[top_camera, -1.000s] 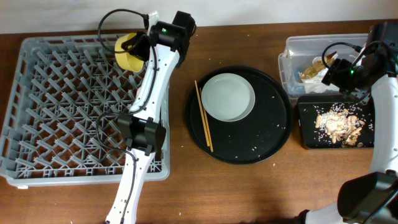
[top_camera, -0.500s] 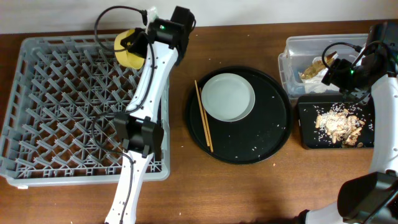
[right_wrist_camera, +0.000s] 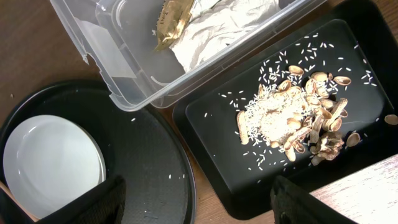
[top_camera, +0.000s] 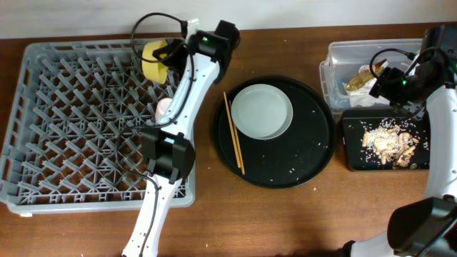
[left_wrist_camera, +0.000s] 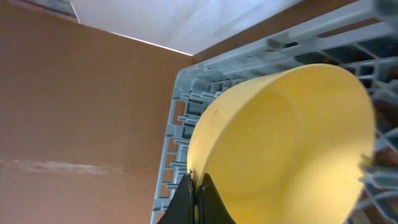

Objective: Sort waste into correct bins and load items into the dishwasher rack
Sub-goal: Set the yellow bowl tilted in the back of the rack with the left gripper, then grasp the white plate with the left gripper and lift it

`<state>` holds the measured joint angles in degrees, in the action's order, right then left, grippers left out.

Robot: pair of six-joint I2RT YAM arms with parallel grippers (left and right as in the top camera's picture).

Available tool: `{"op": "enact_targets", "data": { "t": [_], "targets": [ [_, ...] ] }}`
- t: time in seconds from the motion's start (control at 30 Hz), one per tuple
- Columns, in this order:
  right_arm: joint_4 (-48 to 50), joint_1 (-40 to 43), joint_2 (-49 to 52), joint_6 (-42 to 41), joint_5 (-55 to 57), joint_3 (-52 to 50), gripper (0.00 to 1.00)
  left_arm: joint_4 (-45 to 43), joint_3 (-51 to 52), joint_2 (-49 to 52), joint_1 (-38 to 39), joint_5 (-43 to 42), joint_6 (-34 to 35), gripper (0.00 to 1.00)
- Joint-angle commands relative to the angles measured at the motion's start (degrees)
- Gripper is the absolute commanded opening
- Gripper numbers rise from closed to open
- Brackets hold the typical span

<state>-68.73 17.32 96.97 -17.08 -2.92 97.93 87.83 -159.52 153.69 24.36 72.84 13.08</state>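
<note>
**A:** Loading step here. The left gripper (left_wrist_camera: 196,194) is pinched tight on the rim of the yellow bowl (left_wrist_camera: 280,149), which is tipped up on edge over the far side of the rack (top_camera: 71,107), towards its right corner.

**B:** Is it seated yet?

**A:** I can't tell whether it rests among the pegs or hangs just above them. Something pinkish sits in the rack nearer us, probably the pink cup (top_camera: 163,108).

**B:** And the right side?

**A:** The right gripper (right_wrist_camera: 198,186) is spread wide, holding nothing, above the bins. The waste looks sorted: tissues (right_wrist_camera: 211,31) and golden wrapper (right_wrist_camera: 171,18) lie in the clear tub (right_wrist_camera: 93,56), food scraps (right_wrist_camera: 292,121) in the black rectangular tray (right_wrist_camera: 211,155) (a few grains are loose on the round black tray (top_camera: 314,150)).

**B:** So what's next?

**A:** In my view, lower the bowl between two peg rows so it stands propped, then let go and lift clear. After that, the plate (top_camera: 263,111) and the chopsticks (top_camera: 234,135) beside it on the round tray are the pieces not yet loaded.
</note>
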Motion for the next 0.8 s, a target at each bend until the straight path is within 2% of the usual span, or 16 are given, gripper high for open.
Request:
{"op": "enact_targets", "data": {
  "t": [0.0, 0.03, 0.07, 0.1, 0.13, 0.17, 0.23, 0.3, 0.33, 0.37, 0.47, 0.5, 0.53, 0.6, 0.67, 0.77],
  "targets": [
    [0.13, -0.04, 0.17, 0.33, 0.11, -0.26, 0.76, 0.09, 0.28, -1.64, 0.42, -7.39, 0.13, 0.01],
    [0.13, -0.04, 0.17, 0.33, 0.09, -0.26, 0.76, 0.09, 0.28, -1.64, 0.48, -8.41, 0.13, 0.09],
    [0.13, -0.04, 0.17, 0.31, 0.09, -0.26, 0.76, 0.02, 0.28, -1.64, 0.59, -9.05, 0.15, 0.28],
    [0.13, -0.04, 0.17, 0.31, 0.09, -0.26, 0.76, 0.02, 0.28, -1.64, 0.72, -9.03, 0.13, 0.52],
    [0.15, -0.04, 0.17, 0.31, 0.04, -0.26, 0.76, 0.04, 0.28, -1.64, 1.01, -9.05, 0.13, 0.67],
    [0.15, -0.04, 0.17, 0.31, -0.15, -0.26, 0.76, 0.04, 0.28, -1.64, 1.42, -9.05, 0.13, 0.74],
    [0.13, -0.04, 0.17, 0.31, -0.35, -0.26, 0.76, 0.15, 0.28, -1.64, 2.56, -9.05, 0.13, 0.81],
    [0.13, -0.04, 0.17, 0.31, -0.37, -0.26, 0.76, 0.28, 0.26, -1.68, 3.67, -9.05, -0.04, 0.86],
    [0.13, -0.07, 0.17, 0.31, -0.37, -0.26, 0.76, 0.26, -0.11, -1.68, 4.15, -11.15, -3.69, 0.87],
    [0.11, -0.04, 0.17, 0.33, -0.50, -0.26, 0.76, 0.50, -1.03, -1.79, 4.44, -14.82, -6.64, 0.87],
    [-0.09, -0.07, 0.17, 0.33, -1.60, -0.26, 0.76, 2.05, -4.33, -5.86, 4.46, -24.39, -6.97, 0.87],
    [-0.09, -0.07, 0.17, 0.33, -2.14, -0.26, 0.76, 1.97, -5.42, -8.55, 4.46, -29.51, -6.97, 0.93],
    [-0.11, -0.07, 0.17, 0.35, -2.75, -0.26, 0.76, 1.77, -5.88, -10.29, 4.46, -34.77, -6.99, 0.93],
    [-0.11, -0.07, 0.17, 0.35, -3.13, -0.26, 0.82, 0.33, -6.08, -14.51, 4.46, -58.45, -9.62, 0.93],
    [-0.22, -0.07, 0.17, 0.35, -3.13, -0.26, 0.84, -0.61, -5.99, -15.21, 5.01, -77.70, -9.97, 0.89],
    [-0.57, -0.07, 0.17, 0.33, -3.13, -0.26, 0.86, -0.13, -3.61, -14.51, 6.95, -80.54, -9.86, 0.76]
  ]
}}
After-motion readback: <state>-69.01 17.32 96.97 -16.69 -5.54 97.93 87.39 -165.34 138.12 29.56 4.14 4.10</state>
